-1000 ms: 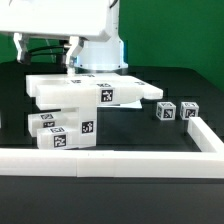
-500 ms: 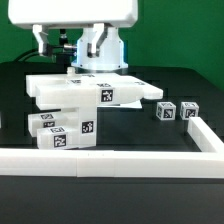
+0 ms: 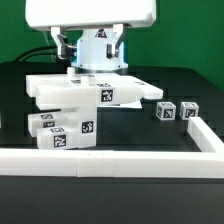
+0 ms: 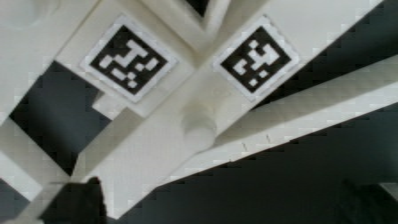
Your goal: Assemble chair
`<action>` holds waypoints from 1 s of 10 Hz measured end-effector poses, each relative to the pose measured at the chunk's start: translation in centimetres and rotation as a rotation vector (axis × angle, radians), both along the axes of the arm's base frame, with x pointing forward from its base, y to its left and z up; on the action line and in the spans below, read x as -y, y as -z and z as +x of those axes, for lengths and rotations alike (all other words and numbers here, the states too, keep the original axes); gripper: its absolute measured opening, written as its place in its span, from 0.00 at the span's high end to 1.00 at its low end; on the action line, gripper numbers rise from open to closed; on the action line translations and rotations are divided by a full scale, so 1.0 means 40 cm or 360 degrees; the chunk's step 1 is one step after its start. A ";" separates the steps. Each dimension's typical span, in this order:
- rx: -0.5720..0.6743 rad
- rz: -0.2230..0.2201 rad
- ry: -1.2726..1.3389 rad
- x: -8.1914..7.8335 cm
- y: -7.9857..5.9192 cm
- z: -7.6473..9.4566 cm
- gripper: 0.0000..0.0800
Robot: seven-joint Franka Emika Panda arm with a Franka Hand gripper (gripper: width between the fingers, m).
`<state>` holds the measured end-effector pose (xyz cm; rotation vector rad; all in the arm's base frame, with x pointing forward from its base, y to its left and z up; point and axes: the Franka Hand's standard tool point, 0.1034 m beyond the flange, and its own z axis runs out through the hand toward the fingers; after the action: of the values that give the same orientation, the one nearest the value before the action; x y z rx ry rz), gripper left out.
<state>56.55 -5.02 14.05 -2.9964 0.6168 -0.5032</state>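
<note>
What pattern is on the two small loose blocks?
Black-and-white square tags on white blocks; the exterior view shows them best.

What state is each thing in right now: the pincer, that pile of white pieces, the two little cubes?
pincer: open, empty, above the pile.
chair pieces: stacked on the table, not gripped.
small block: resting on the table, apart from the pile.
second small block: resting beside the first, not gripped.
</note>
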 end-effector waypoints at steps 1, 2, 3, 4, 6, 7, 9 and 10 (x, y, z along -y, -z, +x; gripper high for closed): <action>-0.0113 0.0066 -0.0010 -0.011 0.008 -0.010 0.19; -0.0223 0.0123 -0.0049 -0.034 0.005 -0.013 0.19; -0.0349 0.0185 -0.0092 -0.069 -0.005 -0.024 0.19; -0.0473 0.0260 -0.0076 -0.103 -0.019 -0.036 0.19; -0.0518 0.0259 -0.0117 -0.174 -0.035 -0.039 0.19; -0.0519 0.0261 -0.0124 -0.171 -0.031 -0.039 0.19; -0.0520 0.0262 -0.0111 -0.162 -0.030 -0.039 0.19; -0.0512 0.0250 -0.0138 -0.167 -0.032 -0.038 0.19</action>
<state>55.04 1.67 15.35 -2.9557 0.5107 0.0346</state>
